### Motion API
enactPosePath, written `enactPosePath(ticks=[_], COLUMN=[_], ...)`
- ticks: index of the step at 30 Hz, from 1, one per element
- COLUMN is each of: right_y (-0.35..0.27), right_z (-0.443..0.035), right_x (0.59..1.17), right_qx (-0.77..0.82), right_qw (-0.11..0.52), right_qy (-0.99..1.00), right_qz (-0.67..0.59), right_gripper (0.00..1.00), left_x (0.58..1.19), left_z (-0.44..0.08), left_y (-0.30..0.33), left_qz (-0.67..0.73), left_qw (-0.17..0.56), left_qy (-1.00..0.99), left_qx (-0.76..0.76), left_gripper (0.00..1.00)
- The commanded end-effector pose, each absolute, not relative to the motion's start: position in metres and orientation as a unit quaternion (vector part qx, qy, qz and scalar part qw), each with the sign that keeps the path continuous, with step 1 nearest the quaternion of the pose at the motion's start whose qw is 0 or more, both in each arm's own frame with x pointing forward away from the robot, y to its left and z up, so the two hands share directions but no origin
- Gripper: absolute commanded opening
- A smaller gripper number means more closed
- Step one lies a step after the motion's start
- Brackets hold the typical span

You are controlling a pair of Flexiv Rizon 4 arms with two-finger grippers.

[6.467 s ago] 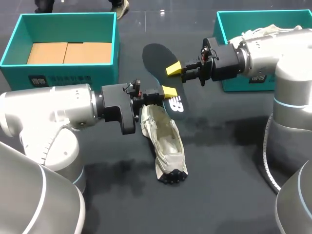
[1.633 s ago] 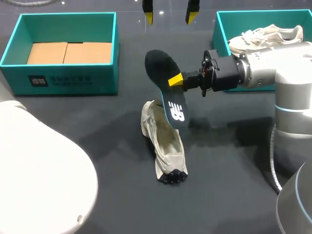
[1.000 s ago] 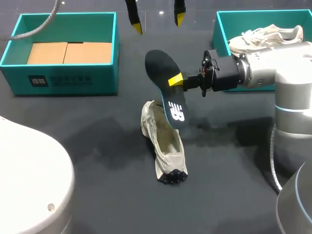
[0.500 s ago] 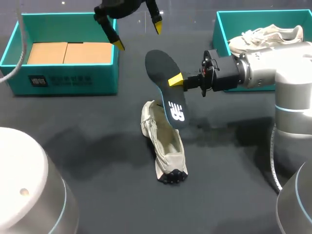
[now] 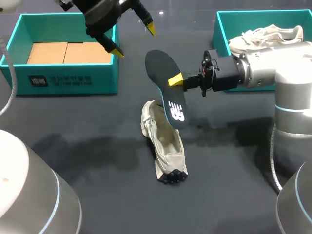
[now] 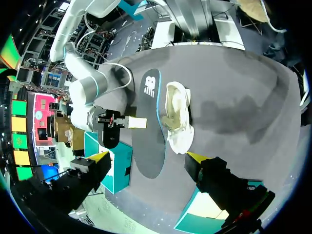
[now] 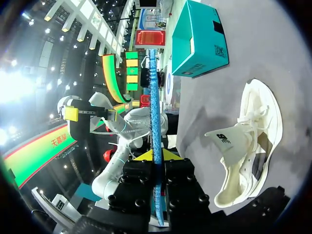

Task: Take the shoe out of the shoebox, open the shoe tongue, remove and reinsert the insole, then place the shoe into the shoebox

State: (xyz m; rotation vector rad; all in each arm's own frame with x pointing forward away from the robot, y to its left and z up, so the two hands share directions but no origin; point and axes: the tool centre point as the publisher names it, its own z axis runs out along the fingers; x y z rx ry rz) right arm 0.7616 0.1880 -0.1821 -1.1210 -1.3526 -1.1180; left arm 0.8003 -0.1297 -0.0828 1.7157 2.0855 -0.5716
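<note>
right gripper (image 5: 176, 80) is clamped on the insole (image 5: 163, 73), logo end hanging just over the far end of the shoe (image 5: 165, 146). shoe lies mid table (image 5: 97, 161), long axis toward the near edge, roughly in line. left gripper (image 5: 133, 40) is wide open by the far edge, well apart.

Second shoe (image 5: 265, 33) partly behind right arm (image 5: 265, 70)

Right pincer (image 7: 157, 155) clamps the insole (image 7: 153, 105) edge-on, shoe (image 7: 251, 141) lying beside it

insole (image 5: 161, 66): white logo (image 5: 177, 110) | shoebox (image 5: 100, 80): front label (image 5: 61, 79), print too small to read
</note>
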Motion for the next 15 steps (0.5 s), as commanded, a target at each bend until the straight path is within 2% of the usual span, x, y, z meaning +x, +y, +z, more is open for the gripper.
enactPosePath(ticks=[1, 8, 15], right_y=[0.189, 0.189, 0.189], right_z=[-0.182, -0.182, -0.182], right_x=[0.761, 0.761, 0.761], right_qx=[-0.465, -0.465, -0.465], right_qw=[0.505, 0.505, 0.505], right_qy=[-0.561, -0.561, -0.561], right_qz=[-0.463, -0.463, -0.463], right_gripper=[0.0, 0.0, 0.0], left_x=[0.793, 0.784, 0.782], left_z=[-0.105, -0.123, -0.127], left_y=[-0.12, -0.108, -0.105], left_qz=[-0.256, -0.298, -0.316], left_qw=[0.287, 0.335, 0.341], left_qy=[0.708, 0.663, 0.647], left_qx=[0.592, 0.599, 0.604], left_gripper=[1.0, 1.0, 1.0])
